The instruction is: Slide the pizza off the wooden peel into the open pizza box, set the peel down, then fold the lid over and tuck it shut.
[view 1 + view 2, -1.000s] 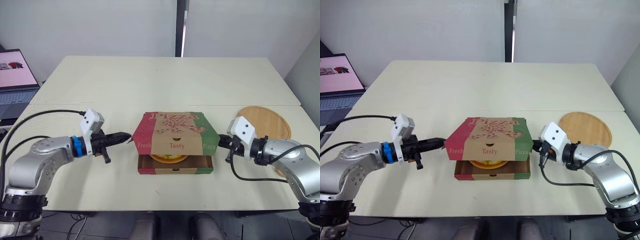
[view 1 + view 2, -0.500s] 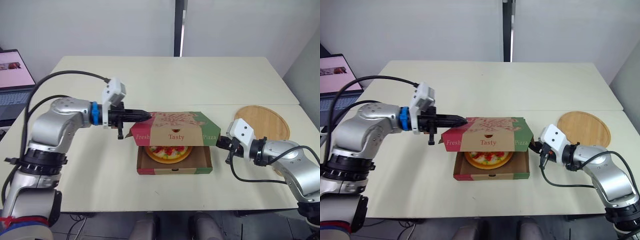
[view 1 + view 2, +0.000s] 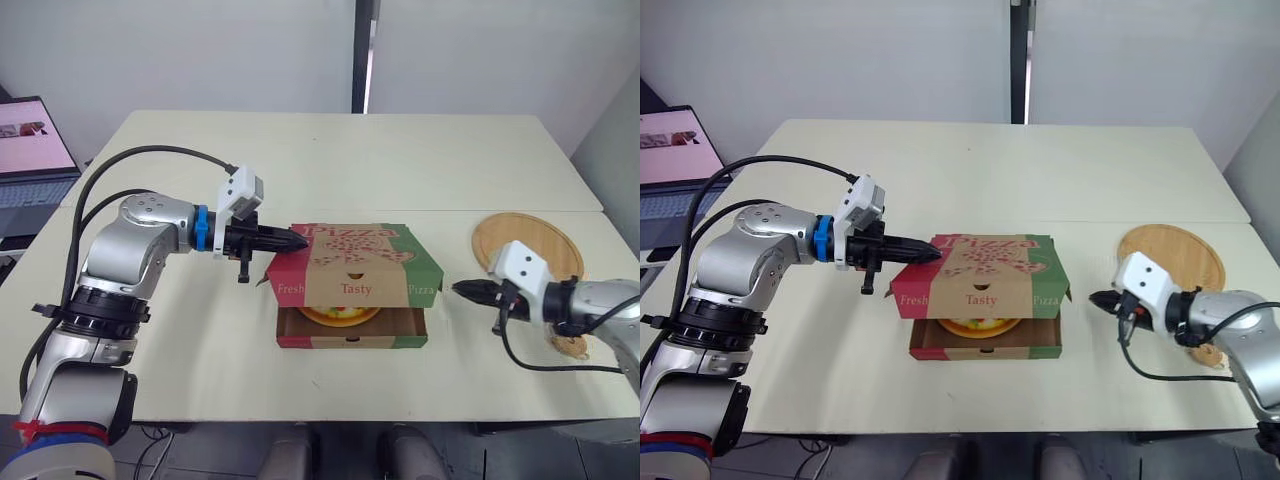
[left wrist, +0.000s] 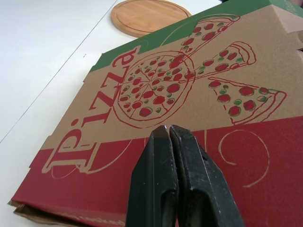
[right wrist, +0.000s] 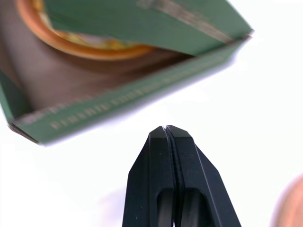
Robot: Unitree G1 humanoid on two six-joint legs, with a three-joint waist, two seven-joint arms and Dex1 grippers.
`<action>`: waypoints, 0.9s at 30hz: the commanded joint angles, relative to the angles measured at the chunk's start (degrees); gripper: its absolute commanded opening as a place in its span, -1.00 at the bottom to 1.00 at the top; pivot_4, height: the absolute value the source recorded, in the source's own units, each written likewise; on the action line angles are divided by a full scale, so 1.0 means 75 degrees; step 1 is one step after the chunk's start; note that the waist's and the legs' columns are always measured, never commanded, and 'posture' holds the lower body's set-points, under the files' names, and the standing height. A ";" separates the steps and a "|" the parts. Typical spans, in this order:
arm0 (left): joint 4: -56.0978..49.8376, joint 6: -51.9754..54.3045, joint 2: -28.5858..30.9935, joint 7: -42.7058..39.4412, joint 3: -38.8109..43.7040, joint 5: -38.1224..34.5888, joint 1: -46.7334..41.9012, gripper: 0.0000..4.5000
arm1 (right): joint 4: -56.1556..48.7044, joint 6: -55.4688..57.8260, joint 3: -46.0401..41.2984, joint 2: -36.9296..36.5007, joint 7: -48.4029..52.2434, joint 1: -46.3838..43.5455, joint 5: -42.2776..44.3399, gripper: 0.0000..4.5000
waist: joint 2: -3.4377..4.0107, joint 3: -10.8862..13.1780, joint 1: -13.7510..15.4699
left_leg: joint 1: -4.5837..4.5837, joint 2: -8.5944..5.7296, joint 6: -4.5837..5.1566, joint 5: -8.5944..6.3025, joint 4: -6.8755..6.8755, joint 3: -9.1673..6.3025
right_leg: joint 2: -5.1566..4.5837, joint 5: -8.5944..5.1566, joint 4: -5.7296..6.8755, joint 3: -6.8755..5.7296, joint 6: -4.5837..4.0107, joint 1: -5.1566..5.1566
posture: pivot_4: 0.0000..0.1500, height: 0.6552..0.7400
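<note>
Cardboard lid (image 3: 355, 250) slants beneath left hand (image 3: 300, 240), pressed together like right hand (image 3: 459, 289).

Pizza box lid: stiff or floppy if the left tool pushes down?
Probably thin, light cardboard: the lid sits gapped above the base. With the left tool at its left edge, it would likely twist, not close flat.

The lid (image 3: 355, 260) hides most of the pizza (image 3: 340, 316), all but its front rim and a strip of toppings; the laptop (image 3: 35, 150) is cut off.
</note>
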 commanded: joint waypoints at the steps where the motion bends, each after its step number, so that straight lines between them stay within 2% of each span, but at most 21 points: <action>1: -0.0208 -0.0246 -0.0026 -0.0164 -0.0085 0.0175 0.0033 -0.98 | -0.0167 -0.0017 -0.0376 -0.0004 -0.0050 -0.0401 0.0202 -1.00 | 0.0000 0.0000 -0.0025 | 0.0000 0.0000 0.0000 0.0000 0.0000 0.0001 | 0.0000 0.0000 0.0000 0.0001 0.0000 -0.0001 | 1.00 0.72; 7: -0.0272 -0.0346 -0.0094 -0.0260 -0.0167 0.0304 0.0165 -0.98 | -0.0362 0.0050 -0.0118 0.0284 -0.0043 -0.0865 0.0345 -1.00 | 0.0000 0.0000 -0.0012 | 0.0000 0.0002 -0.0001 0.0000 0.0000 0.0000 | 0.0001 0.0000 0.0000 0.0001 0.0000 -0.0001 | 1.00 0.72; 11: -0.0302 -0.0431 -0.0096 -0.0293 -0.0163 0.0380 0.0235 -0.98 | -0.1073 0.0590 0.0350 0.0388 0.0172 -0.0835 0.0768 -1.00 | -0.0001 0.0000 0.0003 | -0.0001 0.0002 -0.0001 0.0000 0.0001 -0.0001 | -0.0001 0.0000 0.0000 -0.0001 0.0000 0.0000 | 1.00 0.72; 18: -0.0371 -0.0593 -0.0070 -0.0425 -0.0188 0.0518 0.0347 -0.98 | -0.1522 0.0986 0.0711 0.0637 0.0100 -0.0894 0.1172 -1.00 | 0.0000 0.0000 -0.0004 | -0.0001 0.0002 -0.0001 0.0000 0.0002 -0.0003 | -0.0001 0.0000 0.0000 -0.0001 0.0000 -0.0001 | 1.00 0.72; 27: -0.0368 -0.0737 -0.0139 -0.0467 -0.0201 0.0626 0.0451 -0.98 | -0.1468 0.0675 0.0850 0.0567 0.0027 -0.0656 0.0759 -1.00 | 0.0000 0.0000 -0.0008 | -0.0001 0.0002 -0.0001 0.0000 0.0002 -0.0003 | 0.0000 0.0000 0.0001 -0.0001 0.0000 -0.0002 | 1.00 0.72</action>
